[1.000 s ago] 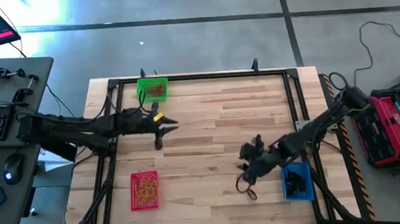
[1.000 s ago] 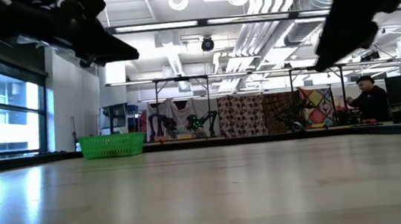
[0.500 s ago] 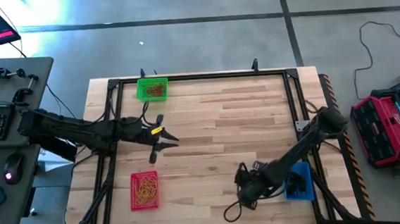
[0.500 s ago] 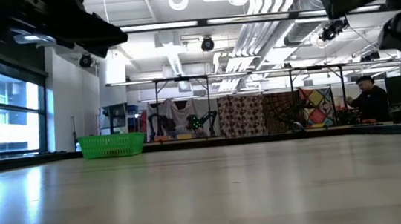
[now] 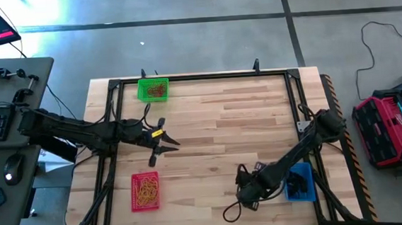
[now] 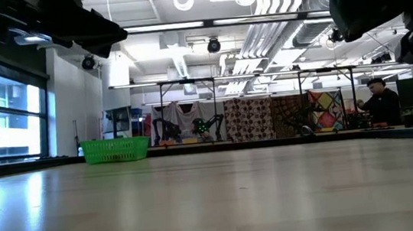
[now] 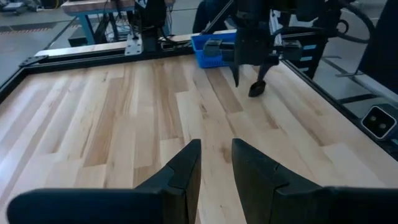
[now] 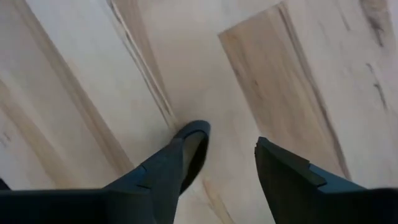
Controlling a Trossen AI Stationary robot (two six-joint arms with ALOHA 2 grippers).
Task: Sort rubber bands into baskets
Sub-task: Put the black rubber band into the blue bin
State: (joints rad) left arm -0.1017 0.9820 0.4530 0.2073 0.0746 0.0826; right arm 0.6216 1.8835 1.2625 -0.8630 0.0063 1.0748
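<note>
on the left of the bench (image 5: 223, 125) sit two of the baskets: the green basket (image 5: 153, 89) at the far edge and the red basket (image 5: 145, 191) at the near edge, each with a heap of rubber bands inside, reddish ones (image 5: 156, 91) in the green and yellowish-tan ones (image 5: 147, 190) in the red. between them the left tool (image 5: 162, 145) hangs above bare wood; its wrist view shows the fingers (image 7: 183, 171) drawn near each other with a narrow gap and nothing between them, so it looks idle and empty.

across the middle the planks show no loose band that i can make out.

to the right, the right tool (image 5: 248, 191) is low over the near part of the bench, just beside the blue basket (image 5: 299, 181), which holds black bands (image 5: 296, 182). its fingers (image 8: 180, 158) stand spread apart, tips pointing down at a black band on the wood, and nothing is gripped.

my reading: sorting is near its end, with every visible band but one black one already in a basket. the right arm seems to be either reaching for that last band or finishing a drop. the next move calls for picking up the stray on the wood; the spread tips must come down astride it and pinch flat against the surface, since so thin a loop slips away easily.
</note>
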